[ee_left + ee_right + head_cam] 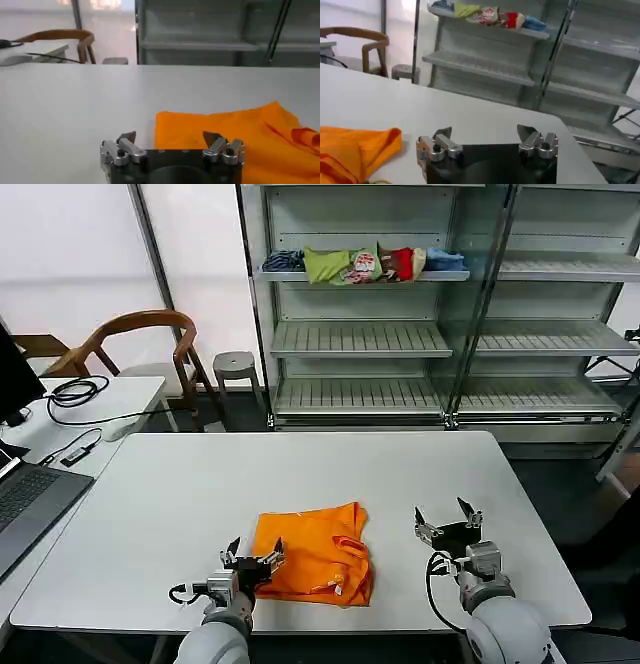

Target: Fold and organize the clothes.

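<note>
The folded orange T-shirt (315, 565) lies near the desk's (180, 494) front edge. The left tool (254, 559) gapes wide at its left edge, the right tool (447, 519) wide beside it.

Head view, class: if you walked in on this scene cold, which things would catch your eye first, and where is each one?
First the orange T-shirt, folded into a rough block at the near edge of the white table. Next the two open tools flanking it: the left tool at the shirt's left edge, the right tool apart above bare table to its right. Then the bunched colourful clothes on the top shelf behind.
</note>
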